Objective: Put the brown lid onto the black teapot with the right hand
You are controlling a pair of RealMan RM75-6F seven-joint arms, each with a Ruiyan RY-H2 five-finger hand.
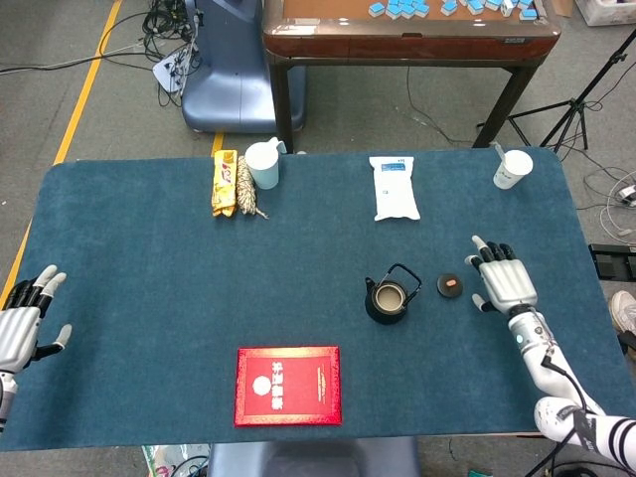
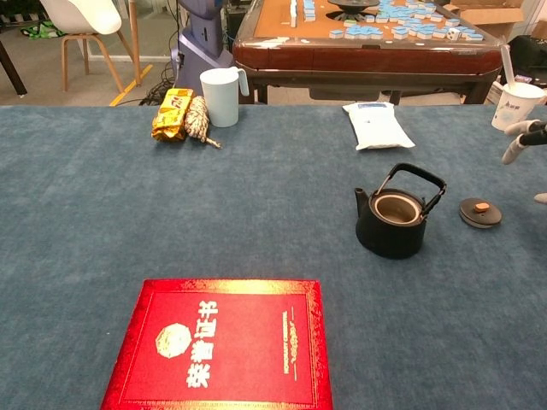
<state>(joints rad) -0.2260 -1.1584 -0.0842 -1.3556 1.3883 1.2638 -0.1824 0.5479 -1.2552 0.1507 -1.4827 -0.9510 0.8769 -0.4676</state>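
Observation:
The black teapot point(image 1: 389, 296) point(image 2: 393, 218) stands uncovered on the blue cloth, its handle upright. The small brown lid point(image 1: 451, 286) point(image 2: 479, 212) lies flat on the cloth just right of the pot. My right hand point(image 1: 501, 280) hovers open a little right of the lid, fingers spread, holding nothing; in the chest view only its fingertips point(image 2: 515, 145) show at the right edge. My left hand point(image 1: 24, 323) is open at the far left edge of the table, far from both objects.
A red booklet point(image 1: 288, 385) lies near the front edge. At the back stand a pale blue mug point(image 1: 263, 164), a snack packet, a rope bundle, a white pouch point(image 1: 395, 188) and a paper cup point(image 1: 512, 169). A wooden table point(image 1: 407, 25) stands behind.

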